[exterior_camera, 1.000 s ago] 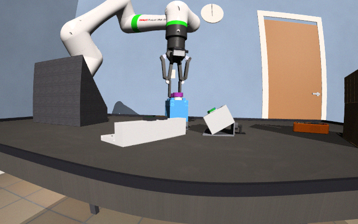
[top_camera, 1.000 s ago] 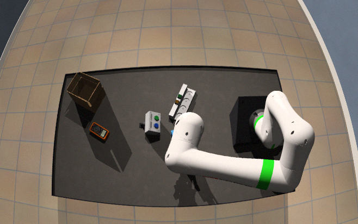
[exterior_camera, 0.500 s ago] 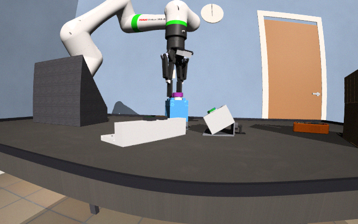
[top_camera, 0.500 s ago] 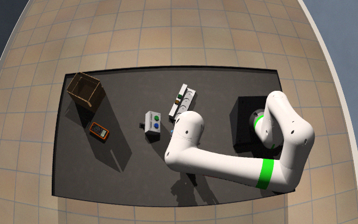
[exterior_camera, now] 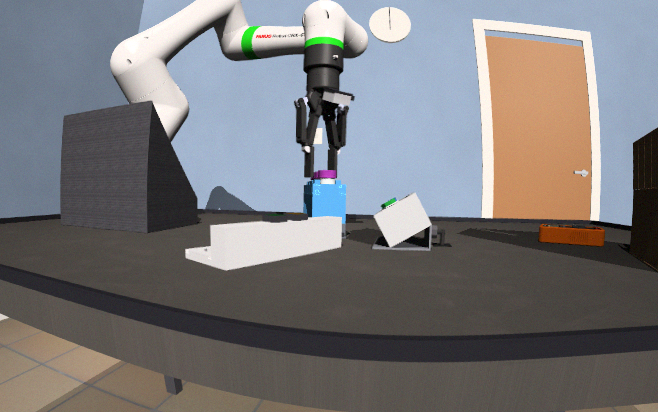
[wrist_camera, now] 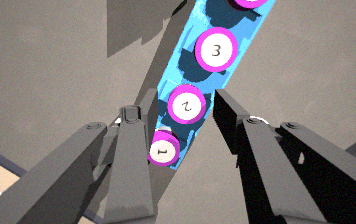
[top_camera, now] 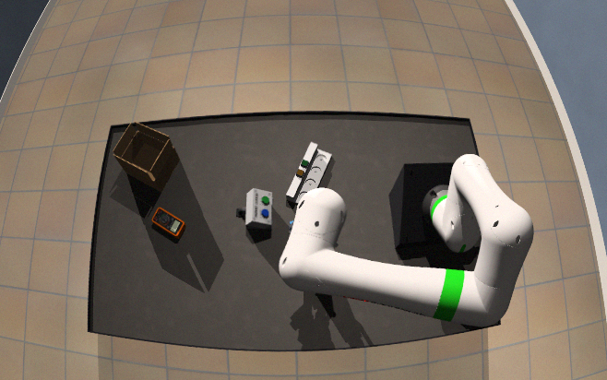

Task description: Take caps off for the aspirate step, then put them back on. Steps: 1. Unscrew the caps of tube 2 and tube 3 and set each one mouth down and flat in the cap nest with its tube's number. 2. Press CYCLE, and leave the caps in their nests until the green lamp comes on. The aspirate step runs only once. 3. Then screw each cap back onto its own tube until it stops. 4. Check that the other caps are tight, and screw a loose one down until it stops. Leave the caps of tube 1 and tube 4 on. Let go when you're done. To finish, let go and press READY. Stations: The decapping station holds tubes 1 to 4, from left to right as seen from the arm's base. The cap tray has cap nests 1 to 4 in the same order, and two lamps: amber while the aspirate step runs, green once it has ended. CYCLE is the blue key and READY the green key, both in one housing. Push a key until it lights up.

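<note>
The blue decapping station (wrist_camera: pixel 215 75) holds tubes with magenta caps marked 1 (wrist_camera: pixel 163 149), 2 (wrist_camera: pixel 186 105) and 3 (wrist_camera: pixel 216 50); the edge of cap 4 (wrist_camera: pixel 248 2) shows at the top. All of these caps sit on their tubes. My gripper (wrist_camera: pixel 186 102) points straight down with one finger on each side of cap 2, and a gap shows on both sides, so it is open. In the exterior view the fingertips (exterior_camera: pixel 320 172) are level with the purple caps (exterior_camera: pixel 325 174). The white cap tray (top_camera: pixel 310 172) shows empty nests where the arm does not hide it.
The key housing (top_camera: pixel 259 207) with the green key (top_camera: pixel 265 199) and blue key (top_camera: pixel 265 213) stands left of the tray. A cardboard box (top_camera: pixel 144 154) and an orange multimeter (top_camera: pixel 168 221) are at the far left. The arm's black pedestal (top_camera: pixel 415 207) is on the right.
</note>
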